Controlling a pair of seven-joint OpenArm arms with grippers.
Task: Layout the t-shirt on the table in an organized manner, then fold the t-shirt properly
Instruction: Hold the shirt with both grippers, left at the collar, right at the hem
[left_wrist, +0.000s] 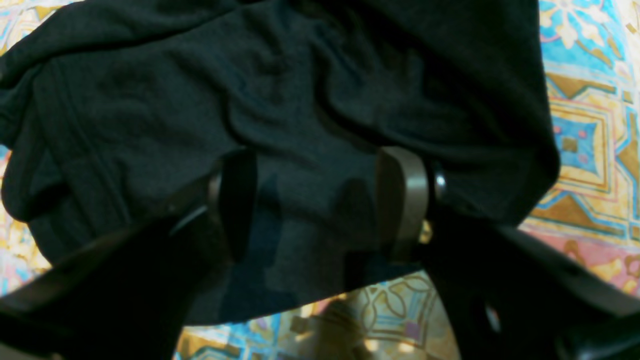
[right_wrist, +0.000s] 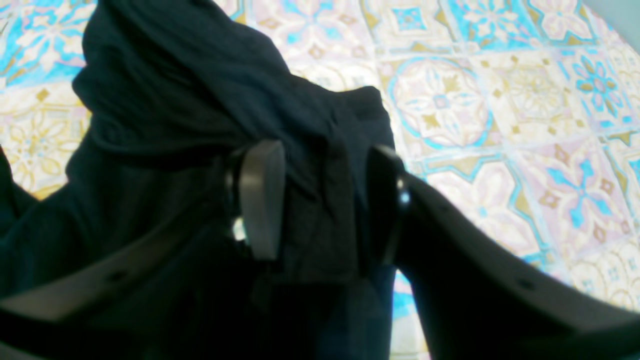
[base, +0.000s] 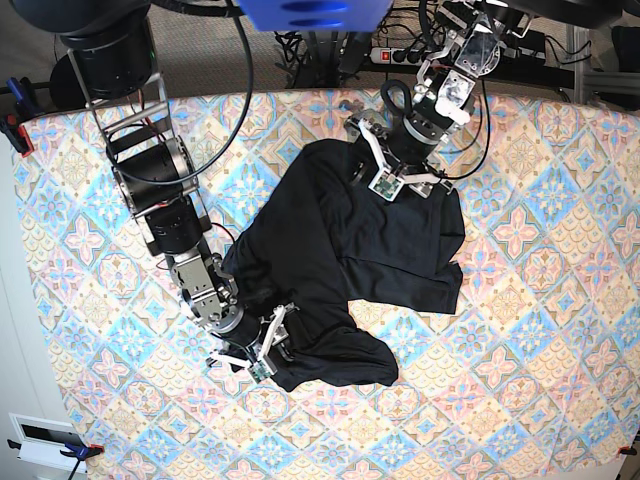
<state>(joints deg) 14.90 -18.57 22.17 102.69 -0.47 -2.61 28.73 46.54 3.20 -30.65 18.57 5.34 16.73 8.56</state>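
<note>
In your left wrist view, the left tool (left_wrist: 320, 200) stands spread wide over the rumpled black t-shirt (left_wrist: 280, 100), gripping nothing.

In your right wrist view, the right tool (right_wrist: 320, 200) is parted with a fold of cloth between its fingers; whether they pinch it, you cannot tell.

From the base view, the shirt lies crumpled mid-bench (base: 560, 400).

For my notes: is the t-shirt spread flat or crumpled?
Crumpled: the t-shirt lies bunched on the table, with overlapping folds and a lump near its lower edge.
</note>
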